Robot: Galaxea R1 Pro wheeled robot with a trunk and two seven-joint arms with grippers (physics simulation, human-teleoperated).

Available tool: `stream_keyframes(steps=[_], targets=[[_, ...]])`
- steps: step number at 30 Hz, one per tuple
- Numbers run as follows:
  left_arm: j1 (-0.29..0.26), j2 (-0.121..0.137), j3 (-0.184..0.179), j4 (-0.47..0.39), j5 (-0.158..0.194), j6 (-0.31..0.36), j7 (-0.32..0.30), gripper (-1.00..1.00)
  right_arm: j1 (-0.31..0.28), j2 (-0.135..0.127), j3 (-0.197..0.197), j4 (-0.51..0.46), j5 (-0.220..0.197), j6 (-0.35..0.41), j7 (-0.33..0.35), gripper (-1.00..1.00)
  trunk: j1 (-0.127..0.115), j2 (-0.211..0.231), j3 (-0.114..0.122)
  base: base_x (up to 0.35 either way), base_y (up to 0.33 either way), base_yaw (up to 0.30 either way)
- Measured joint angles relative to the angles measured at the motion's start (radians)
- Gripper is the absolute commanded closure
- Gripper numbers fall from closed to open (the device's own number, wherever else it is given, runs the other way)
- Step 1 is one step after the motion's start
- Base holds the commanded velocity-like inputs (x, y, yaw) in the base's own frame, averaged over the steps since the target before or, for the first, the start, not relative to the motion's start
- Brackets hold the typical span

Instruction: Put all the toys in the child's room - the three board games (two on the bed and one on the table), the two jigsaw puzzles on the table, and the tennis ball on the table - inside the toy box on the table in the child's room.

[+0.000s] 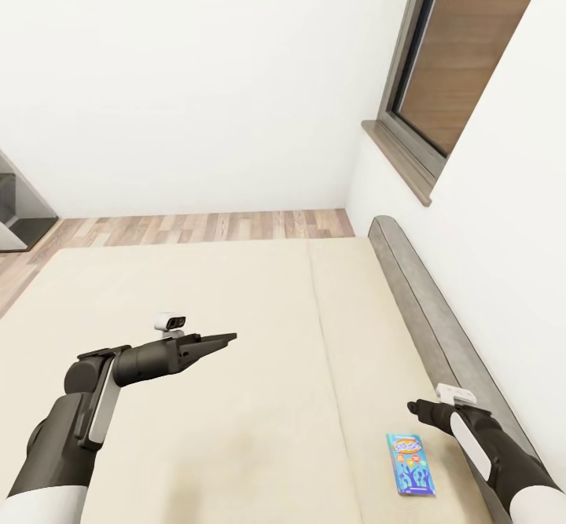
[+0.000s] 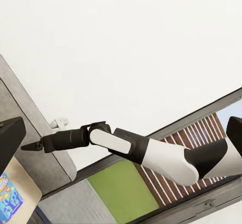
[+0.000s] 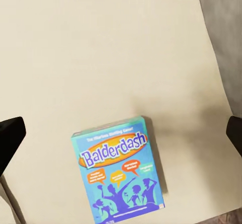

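You see the blue board game cut off at the left wrist view's edge, and the small print under its title is too fine to read. The right gripper shows you both dark tips in its wrist view, so its jaws can be judged open; the bed runs off the bottom edge.

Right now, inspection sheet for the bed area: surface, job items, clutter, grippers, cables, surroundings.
Surface: bed, cream mattress, dark grey frame along the wall side.
Job's things: one blue board game lying flat on the mattress, "Balderdash" on its lid, near the frame edge.
Clutter: nothing seen.
Grippers: left gripper held above the mattress, fingers spread wide, holding nothing. Right gripper above the mattress beside the game; its wrist view shows the fingers spread wide, game between them, untouched.
Cables: nothing seen.
Surroundings: white walls, window above the frame, wood floor beyond the bed.
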Motion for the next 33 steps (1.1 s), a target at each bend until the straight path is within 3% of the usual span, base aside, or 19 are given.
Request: stream_keyframes(steps=[16,23,33], targets=[[0.000,-0.003,0.000,0.000,-0.001,0.001,0.002,-1.00,0.001,0.008,0.002,-0.001,-0.005,0.000,0.040,-1.00,0.000,0.000,0.000,0.000,-0.012,0.000],[0.000,-0.008,-0.003,0.000,-0.001,0.001,0.004,-1.00,0.001,0.005,0.004,-0.001,-0.004,0.001,0.104,-1.00,0.000,0.000,0.000,0.000,-0.091,0.004],[0.000,-0.008,0.001,0.001,-0.001,0.001,0.005,-1.00,0.001,0.005,0.009,0.000,-0.004,0.000,0.118,-1.00,0.000,0.000,0.000,0.000,-0.138,0.094]])
